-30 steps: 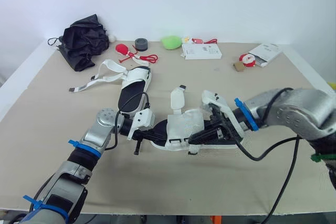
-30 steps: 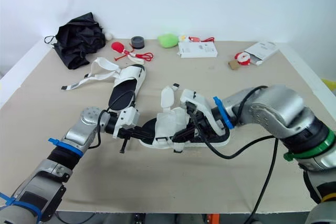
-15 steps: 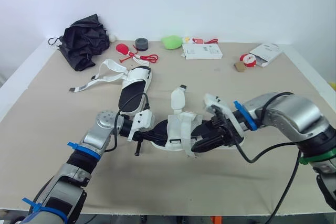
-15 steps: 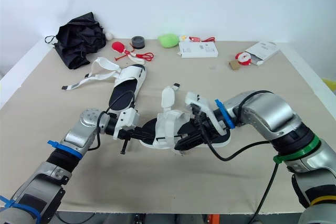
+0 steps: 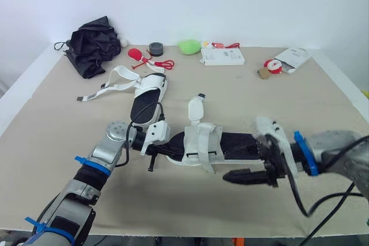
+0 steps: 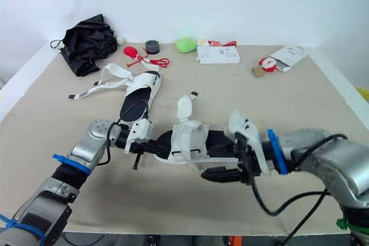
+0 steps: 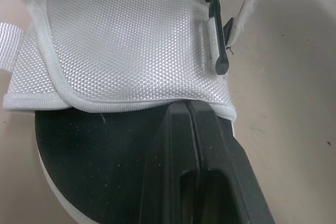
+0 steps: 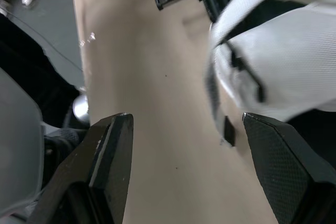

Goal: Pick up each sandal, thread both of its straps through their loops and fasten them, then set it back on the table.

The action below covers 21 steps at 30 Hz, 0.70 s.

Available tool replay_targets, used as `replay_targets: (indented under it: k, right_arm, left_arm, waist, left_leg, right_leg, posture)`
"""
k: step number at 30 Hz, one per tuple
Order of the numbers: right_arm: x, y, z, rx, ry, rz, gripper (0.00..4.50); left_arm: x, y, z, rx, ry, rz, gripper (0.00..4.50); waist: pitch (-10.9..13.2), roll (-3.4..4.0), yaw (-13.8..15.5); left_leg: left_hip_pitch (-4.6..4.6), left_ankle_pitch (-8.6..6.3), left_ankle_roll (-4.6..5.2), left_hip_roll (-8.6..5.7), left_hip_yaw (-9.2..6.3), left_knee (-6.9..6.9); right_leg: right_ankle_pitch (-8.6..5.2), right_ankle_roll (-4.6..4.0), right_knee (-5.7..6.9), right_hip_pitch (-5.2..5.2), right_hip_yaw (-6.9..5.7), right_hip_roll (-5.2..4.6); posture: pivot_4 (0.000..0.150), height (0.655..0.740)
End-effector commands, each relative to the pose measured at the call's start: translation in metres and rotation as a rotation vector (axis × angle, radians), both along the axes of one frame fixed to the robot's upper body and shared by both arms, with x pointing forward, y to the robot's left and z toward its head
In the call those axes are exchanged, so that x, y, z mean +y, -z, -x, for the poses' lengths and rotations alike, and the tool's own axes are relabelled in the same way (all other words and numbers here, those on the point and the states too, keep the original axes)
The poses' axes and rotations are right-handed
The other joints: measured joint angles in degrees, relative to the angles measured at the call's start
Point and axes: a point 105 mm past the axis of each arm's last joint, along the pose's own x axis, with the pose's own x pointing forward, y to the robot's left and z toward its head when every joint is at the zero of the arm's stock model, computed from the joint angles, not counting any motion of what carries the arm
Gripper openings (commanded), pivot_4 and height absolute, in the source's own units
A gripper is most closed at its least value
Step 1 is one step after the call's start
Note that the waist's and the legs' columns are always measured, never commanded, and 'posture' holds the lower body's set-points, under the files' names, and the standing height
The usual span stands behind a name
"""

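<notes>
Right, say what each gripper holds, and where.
Right gripper: open, holding nothing. Left gripper: shut over the black footbed of the near sandal; a real grip cannot be told.

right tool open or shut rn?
Open. In the right wrist view the right tool has its two fingers wide apart, with bare table between them and nothing held.

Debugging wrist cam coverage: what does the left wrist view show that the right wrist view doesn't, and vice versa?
Left wrist view: the left gripper, fingers together, lying over the near sandal's black footbed, with the white mesh strap close up.
Right wrist view: the right gripper, fingers wide apart with nothing between them.
Both: that sandal's white mesh strap and the tan table.
</notes>
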Motion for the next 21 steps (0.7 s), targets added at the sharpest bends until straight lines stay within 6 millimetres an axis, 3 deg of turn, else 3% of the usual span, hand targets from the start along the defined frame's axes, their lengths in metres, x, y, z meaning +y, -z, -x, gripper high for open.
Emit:
replay_targets:
  k: [1,15,18,20,21]
  right_arm:
    - [0.004,0.018,-0.002,-0.020,0.025,0.059,3.59]
    - [0.025,0.022,-0.023,0.007,0.014,-0.016,3.59]
    - [0.028,0.025,-0.025,0.023,0.017,-0.020,2.78]
    - [0.030,0.027,-0.026,0.029,0.016,-0.019,1.75]
    - [0.030,0.028,-0.026,0.030,0.016,-0.017,1.45]
  left_arm:
    - [0.004,0.037,0.012,0.107,0.011,-0.125,0.00]
    - [0.008,0.039,0.015,0.120,-0.005,-0.124,0.00]
    - [0.009,0.039,0.015,0.120,-0.010,-0.123,0.00]
    - [0.009,0.039,0.015,0.119,-0.013,-0.122,0.00]
    - [0.009,0.039,0.015,0.119,-0.014,-0.122,0.00]
  waist:
    - [0.01,0.04,0.00]
    - [0.00,0.02,-0.14]
    - [0.00,0.02,-0.14]
    - [0.00,0.02,-0.14]
    - [-0.01,0.02,-0.14]
  left_leg:
    - [0.01,0.00,0.00,0.00,0.00,0.01]
    - [0.00,0.00,-0.01,0.02,0.05,-0.01]
    - [0.01,0.00,0.00,0.02,0.05,-0.01]
    - [0.01,0.00,0.00,0.02,0.05,-0.01]
    - [0.01,-0.01,-0.01,0.02,0.05,-0.01]
  right_leg:
    - [-0.03,0.03,0.00,0.00,-0.01,-0.01]
    - [0.03,-0.13,0.03,0.06,-0.03,0.11]
    - [0.04,-0.11,0.03,0.02,-0.06,0.10]
    - [0.04,-0.12,0.03,0.02,-0.08,0.10]
    - [0.04,-0.13,0.03,0.02,-0.09,0.10]
  posture:
    - [0.150,0.7400]
    - [0.150,0.7400]
    - [0.150,0.7400]
    - [0.150,0.7400]
    - [0.150,0.7400]
